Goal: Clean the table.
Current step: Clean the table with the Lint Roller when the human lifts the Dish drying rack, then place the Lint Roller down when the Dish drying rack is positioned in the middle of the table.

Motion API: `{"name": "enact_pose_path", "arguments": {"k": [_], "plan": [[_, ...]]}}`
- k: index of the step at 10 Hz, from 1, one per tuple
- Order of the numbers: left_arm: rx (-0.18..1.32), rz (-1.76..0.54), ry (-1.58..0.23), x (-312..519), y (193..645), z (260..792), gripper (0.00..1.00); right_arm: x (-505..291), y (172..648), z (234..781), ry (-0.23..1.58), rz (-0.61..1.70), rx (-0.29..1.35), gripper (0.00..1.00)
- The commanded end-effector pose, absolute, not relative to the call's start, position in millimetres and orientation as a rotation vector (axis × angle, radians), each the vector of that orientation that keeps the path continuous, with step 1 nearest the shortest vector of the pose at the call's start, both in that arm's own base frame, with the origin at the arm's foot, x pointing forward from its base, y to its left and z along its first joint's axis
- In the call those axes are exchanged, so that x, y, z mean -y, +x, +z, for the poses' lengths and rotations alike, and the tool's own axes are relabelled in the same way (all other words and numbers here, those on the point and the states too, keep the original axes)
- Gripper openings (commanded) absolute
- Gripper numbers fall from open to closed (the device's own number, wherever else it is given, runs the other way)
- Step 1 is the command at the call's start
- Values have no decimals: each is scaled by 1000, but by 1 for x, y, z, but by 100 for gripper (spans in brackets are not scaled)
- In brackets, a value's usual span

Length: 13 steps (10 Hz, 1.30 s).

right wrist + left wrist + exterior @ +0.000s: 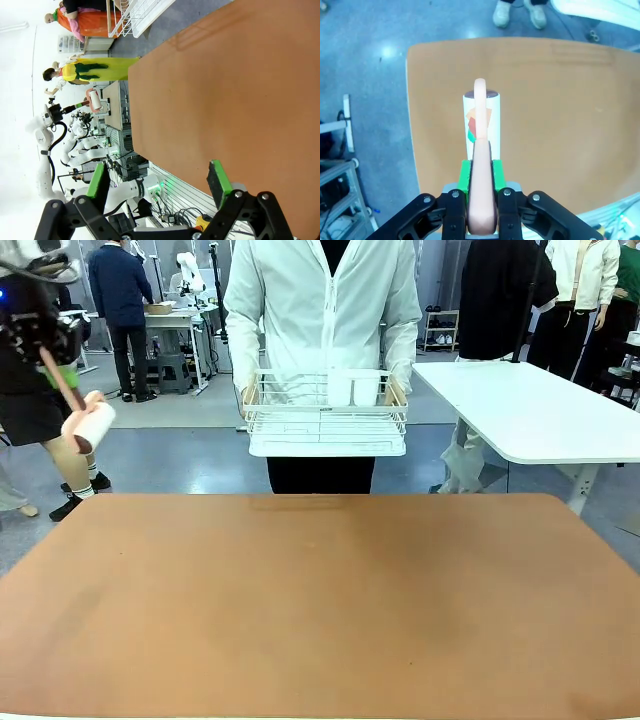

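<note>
The table (320, 600) has a bare reddish-brown top. My left gripper (58, 368) hangs high above the table near its left edge, shut on the pink handle of a lint roller (88, 426) whose white roll points down, clear of the table. In the left wrist view the fingers (464, 176) clamp the handle, and the lint roller (482, 117) hangs over the table (560, 125) near its edge. My right gripper (157, 182) stands open with nothing between its green pads, above the table (225, 100).
A person in a white jacket stands at the far edge holding a white wire basket (327, 420) with two white cups (352, 388) in it. A white desk (540, 410) stands at the back right. Other people stand farther off.
</note>
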<state>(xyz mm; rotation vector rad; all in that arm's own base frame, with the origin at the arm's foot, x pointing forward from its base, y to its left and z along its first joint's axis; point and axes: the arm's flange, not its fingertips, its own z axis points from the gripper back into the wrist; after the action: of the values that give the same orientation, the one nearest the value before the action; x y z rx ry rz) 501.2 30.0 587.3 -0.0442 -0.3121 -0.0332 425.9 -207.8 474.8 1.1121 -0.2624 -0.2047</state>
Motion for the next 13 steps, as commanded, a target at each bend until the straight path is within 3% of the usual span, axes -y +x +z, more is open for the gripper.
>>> {"name": "enact_pose_path", "arguments": {"k": [1,13], "plan": [[288,-25,-83,-44,512,579,19,207,425,478,1117,-198,267,100],[291,-8,-51,-45,507,575,19,207,425,478,1117,-198,267,100]]}}
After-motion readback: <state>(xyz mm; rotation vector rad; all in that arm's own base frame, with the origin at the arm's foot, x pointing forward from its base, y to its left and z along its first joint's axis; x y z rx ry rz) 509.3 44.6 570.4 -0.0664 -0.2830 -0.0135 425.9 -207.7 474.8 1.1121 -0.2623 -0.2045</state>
